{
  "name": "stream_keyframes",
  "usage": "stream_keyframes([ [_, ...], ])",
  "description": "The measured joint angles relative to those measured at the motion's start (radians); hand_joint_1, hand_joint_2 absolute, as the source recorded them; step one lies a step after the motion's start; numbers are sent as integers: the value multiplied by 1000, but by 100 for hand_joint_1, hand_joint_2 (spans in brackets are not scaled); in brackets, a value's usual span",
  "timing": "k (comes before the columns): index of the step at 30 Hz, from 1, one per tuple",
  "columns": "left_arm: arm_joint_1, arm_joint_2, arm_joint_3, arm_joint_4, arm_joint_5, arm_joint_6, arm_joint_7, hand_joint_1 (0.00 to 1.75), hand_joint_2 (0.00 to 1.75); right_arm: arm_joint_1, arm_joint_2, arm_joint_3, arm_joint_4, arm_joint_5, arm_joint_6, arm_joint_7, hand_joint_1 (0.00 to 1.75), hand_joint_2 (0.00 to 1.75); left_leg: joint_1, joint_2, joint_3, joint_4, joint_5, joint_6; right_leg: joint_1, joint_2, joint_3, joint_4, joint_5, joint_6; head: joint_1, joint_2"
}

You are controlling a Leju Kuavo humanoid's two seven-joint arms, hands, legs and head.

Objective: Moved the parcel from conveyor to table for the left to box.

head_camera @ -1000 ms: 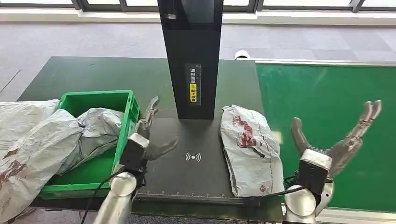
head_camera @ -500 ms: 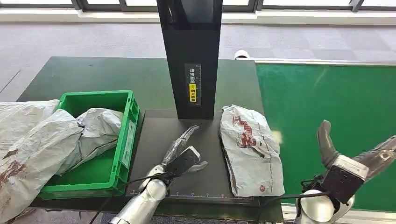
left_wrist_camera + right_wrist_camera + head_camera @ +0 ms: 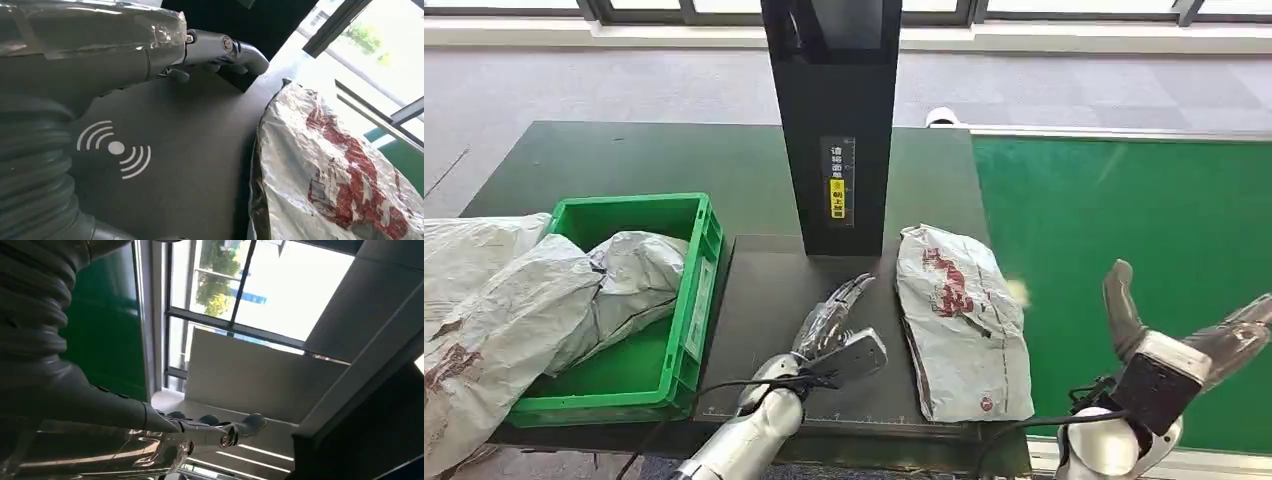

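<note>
A grey plastic parcel point(image 3: 961, 318) with red print lies flat on the black scanner pad point(image 3: 764, 290), just left of the green conveyor point(image 3: 1124, 250). The left wrist view has the same parcel point(image 3: 340, 175) close beside the pad's white wireless mark. My left hand point(image 3: 836, 335) hovers low over the pad, fingers spread toward the parcel's left edge, holding nothing. My right hand point(image 3: 1174, 345) is raised over the conveyor's near edge, thumb and fingers wide apart and empty. The green box point(image 3: 696, 280) stands at the left with a crumpled grey parcel point(image 3: 629, 285) in it.
A tall black scanner column point(image 3: 834, 120) rises behind the pad. More grey parcels point(image 3: 484, 310) are heaped against the box's left side, over the table's corner. The dark table point(image 3: 624, 160) stretches back behind the box.
My left hand has swung from beside the green box rightward across the pad toward the parcel. My right hand has shifted and tilted right. The parcel has not moved.
</note>
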Motion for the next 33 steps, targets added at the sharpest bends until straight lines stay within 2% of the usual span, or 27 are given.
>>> stream_keyframes([
  [9,-5,-3,-52,-30,9,87,-13,0,175,0,0,-1,8,0,0,0,0,175,0,0,0,0,0,0,0,0,0,0,0,0,0,0],
  [18,-8,-3,-94,-82,16,116,-32,0,175,-1,0,-1,12,-5,0,0,0,175,0,0,0,0,0,0,0,0,0,0,0,0,0,0],
  [33,-23,-3,-200,-163,-6,115,5,0,175,-3,0,-1,25,-10,0,0,0,175,0,0,0,0,0,0,0,0,0,0,0,0,0,0],
])
